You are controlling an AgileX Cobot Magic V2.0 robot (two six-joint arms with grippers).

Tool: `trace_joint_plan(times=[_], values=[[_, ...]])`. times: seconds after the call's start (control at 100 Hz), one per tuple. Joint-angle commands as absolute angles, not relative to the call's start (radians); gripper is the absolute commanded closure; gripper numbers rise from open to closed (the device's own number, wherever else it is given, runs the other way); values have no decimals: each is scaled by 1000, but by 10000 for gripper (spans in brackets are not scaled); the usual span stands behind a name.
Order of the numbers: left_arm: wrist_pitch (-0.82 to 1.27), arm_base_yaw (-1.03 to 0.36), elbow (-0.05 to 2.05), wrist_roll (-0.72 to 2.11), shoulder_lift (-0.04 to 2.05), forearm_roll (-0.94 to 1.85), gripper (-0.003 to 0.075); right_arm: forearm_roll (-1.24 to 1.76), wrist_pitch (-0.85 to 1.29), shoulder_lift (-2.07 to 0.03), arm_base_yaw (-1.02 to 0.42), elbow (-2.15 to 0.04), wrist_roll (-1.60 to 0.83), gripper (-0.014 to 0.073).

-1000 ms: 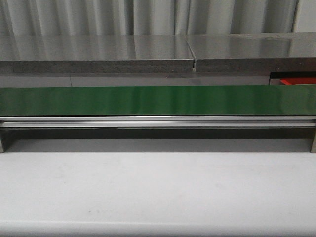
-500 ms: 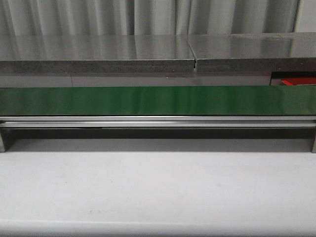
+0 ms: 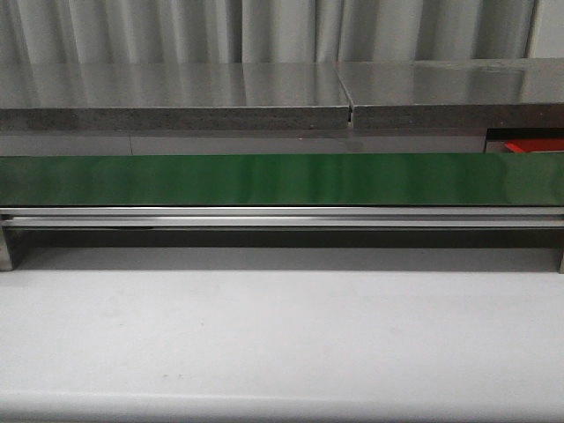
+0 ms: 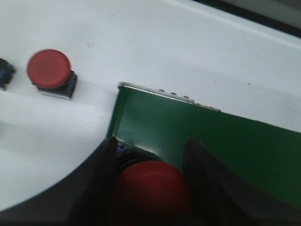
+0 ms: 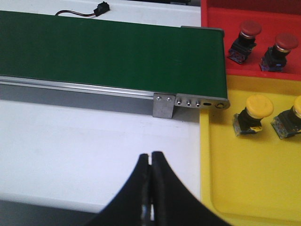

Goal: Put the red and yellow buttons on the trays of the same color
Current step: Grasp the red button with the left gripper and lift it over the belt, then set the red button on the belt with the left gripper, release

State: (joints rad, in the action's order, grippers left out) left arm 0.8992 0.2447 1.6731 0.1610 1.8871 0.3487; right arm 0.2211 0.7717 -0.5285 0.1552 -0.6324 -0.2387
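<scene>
Gripping a red button (image 4: 149, 186) between its dark fingers (image 4: 101, 188), the left gripper (image 4: 150, 193) hangs at the bottom of the left wrist picture, just over the near end of the green conveyor belt (image 4: 207, 146). In the upper left of that picture a second red button (image 4: 49, 71) sits on the white table (image 4: 155, 47), well apart from the belt end; a dark object at the far left edge is cut off and cannot be identified.

In the right wrist picture the belt runs across the upper left, its metal end bracket (image 5: 190, 101) near the centre. The right gripper (image 5: 151, 188), at the bottom centre, has its two fingertips pressed together with nothing between them, above bare table. A small black connector on a wire (image 5: 100, 8) lies beyond the belt at the top. At the upper right a red tray (image 5: 214, 33) holds two red-capped buttons (image 5: 245, 40) side by side. Below it a yellow tray (image 5: 244, 188) holds one yellow button (image 5: 254, 114) and another at the right edge, partly cut off.

The front picture shows the belt's green side stretching the full width, with no arm in sight, and a sliver of red at the far right.
</scene>
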Motion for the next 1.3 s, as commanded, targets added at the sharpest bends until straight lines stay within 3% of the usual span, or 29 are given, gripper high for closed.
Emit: trace_joint_plan(times=[0.0,0.55,0.69,0.88,0.95,1.29], values=[[866,218,1665,166,1827,376,739,226,709,-529,155,-657,-247,711],[772,139,1546,196,1827,376,724,226,709,-529,155,-657,-247,711],[779,139,1546,198,1827,376,584,226,709,-529,155,-657,-247,711],[786,139,1546,200,1825,376,234,226,709,-529,155,-657,-247,711],[786,139,1548,200,1823,382,151,226,709,-529,155,-657,-247,711],[750,155,1579,218,1740,374,132,226,709,-529,155,-657,-247,711]])
